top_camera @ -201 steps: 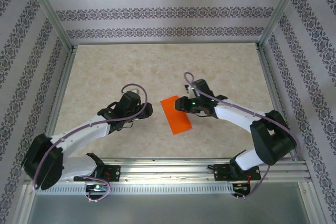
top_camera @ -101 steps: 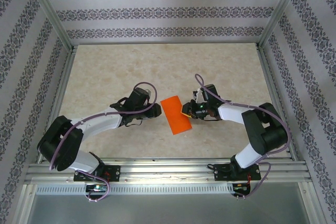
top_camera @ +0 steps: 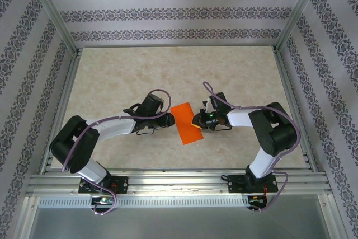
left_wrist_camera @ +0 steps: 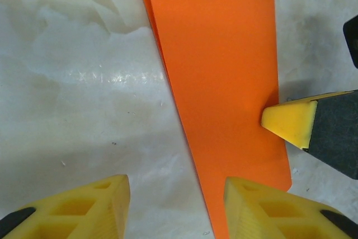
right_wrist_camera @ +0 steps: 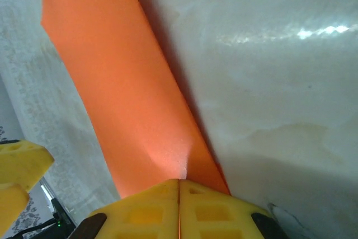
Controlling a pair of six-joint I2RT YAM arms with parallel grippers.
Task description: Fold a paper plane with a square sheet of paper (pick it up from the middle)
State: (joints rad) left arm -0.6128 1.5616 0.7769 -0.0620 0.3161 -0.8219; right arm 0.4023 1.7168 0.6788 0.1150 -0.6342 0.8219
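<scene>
A: Two layers show along one edge of the bright orange folded paper sheet [top_camera: 187, 122], which lies mid desk [top_camera: 168, 71].
B: Right gripper [right_wrist_camera: 179, 186]?
A: Closed tight, pinching the sheet's right edge.
B: Left gripper [left_wrist_camera: 176, 194]?
A: Spread apart, low at the sheet's left edge. Nothing clamped.
</scene>
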